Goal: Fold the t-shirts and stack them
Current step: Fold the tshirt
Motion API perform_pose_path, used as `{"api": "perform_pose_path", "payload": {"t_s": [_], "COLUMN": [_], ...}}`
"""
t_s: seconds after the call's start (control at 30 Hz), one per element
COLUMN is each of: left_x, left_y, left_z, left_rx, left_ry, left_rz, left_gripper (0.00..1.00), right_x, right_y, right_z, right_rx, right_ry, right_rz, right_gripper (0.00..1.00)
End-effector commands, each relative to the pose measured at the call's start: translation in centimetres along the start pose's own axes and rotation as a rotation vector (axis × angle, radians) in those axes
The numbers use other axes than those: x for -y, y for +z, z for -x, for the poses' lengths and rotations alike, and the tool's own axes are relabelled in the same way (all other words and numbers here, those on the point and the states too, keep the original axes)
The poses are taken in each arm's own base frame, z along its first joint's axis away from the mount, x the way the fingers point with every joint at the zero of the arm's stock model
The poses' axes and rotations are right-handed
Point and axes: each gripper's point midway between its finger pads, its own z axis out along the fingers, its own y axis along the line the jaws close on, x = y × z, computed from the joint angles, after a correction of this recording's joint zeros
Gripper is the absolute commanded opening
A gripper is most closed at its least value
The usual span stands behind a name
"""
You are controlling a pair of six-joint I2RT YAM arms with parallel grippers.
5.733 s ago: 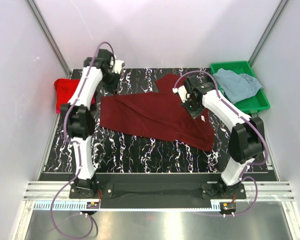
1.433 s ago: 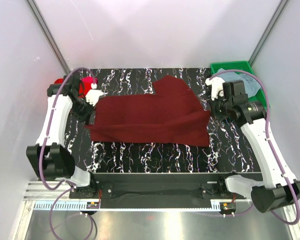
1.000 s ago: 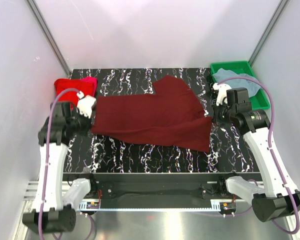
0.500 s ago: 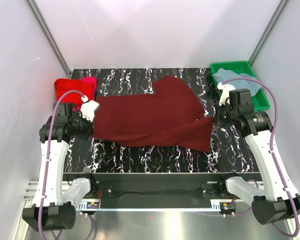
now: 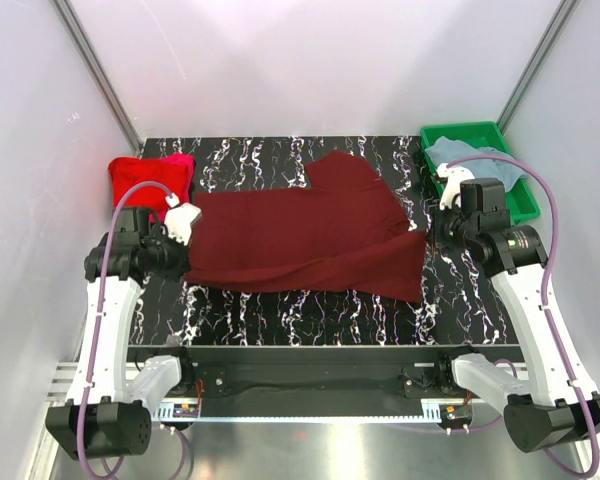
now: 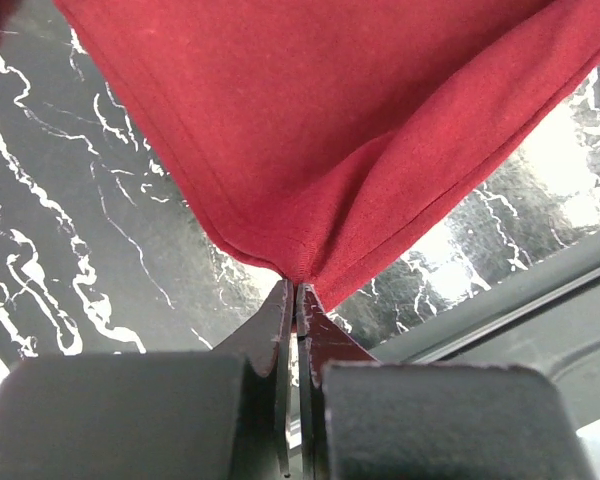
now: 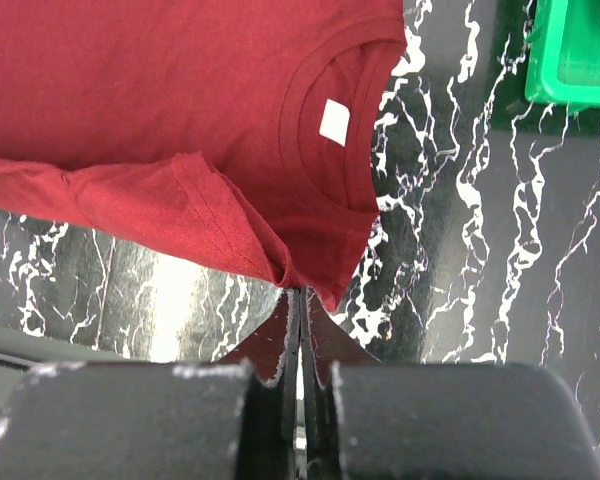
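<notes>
- Left fingers [image 6: 270,335]: pressed together on a hem corner of the dark maroon cloth t-shirt [image 5: 300,235], which fans out just ahead of the tips.
- Right fingers [image 7: 275,345]: pinched on the shirt's edge, collar and white label [image 7: 333,121] just beyond.
- The shirt lies spread across the black marbled tabletop [image 5: 310,310] between both pairs of fingers.
- A bright red cloth shirt [image 5: 135,178] lies beyond the left fingers.
</notes>
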Motion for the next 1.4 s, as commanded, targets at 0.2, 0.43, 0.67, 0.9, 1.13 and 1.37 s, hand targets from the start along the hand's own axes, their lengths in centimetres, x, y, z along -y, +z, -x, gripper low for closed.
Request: {"api": "perform_pose_path", "payload": {"t_s": [0.2, 0.43, 0.67, 0.9, 1.13, 1.37], "left_x": [-1.0, -2.6, -4.8, -6.8, -8.5, -9.4], "left_y": [-0.1, 2.4, 4.4, 6.6, 9.8, 12.0], "left_z": [1.8, 1.1, 0.6, 1.6, 1.1, 0.4], "left_rx": [0.009, -0.071, -0.155, -0.194, -0.281, -0.362], "left_ry": [-0.002, -0.066, -0.119, -0.161, -0.230, -0.279], "left_rz": [0.009, 0.004, 0.005, -0.019, -0.053, -0.080], "left_gripper": [0.00, 0.00, 0.00, 0.00, 0.00, 0.00], "right_x": [0.9, 1.1, 1.4, 1.8, 1.9, 1.8], "right_y": [2.4, 5.1, 9.0, 12.3, 15.6, 18.2], "right_z": [4.5, 7.1, 8.2, 10.1, 10.9, 9.4], "right_rx": [0.116, 0.148, 0.134, 0.127, 0.091, 0.016], "right_ry": [-0.016, -0.056, -0.070, -0.092, -0.096, -0.088], "right_rz": [-0.037, -0.037, -0.033, -0.033, -0.022, 0.001], "right_gripper": [0.00, 0.00, 0.00, 0.00, 0.00, 0.00]}}
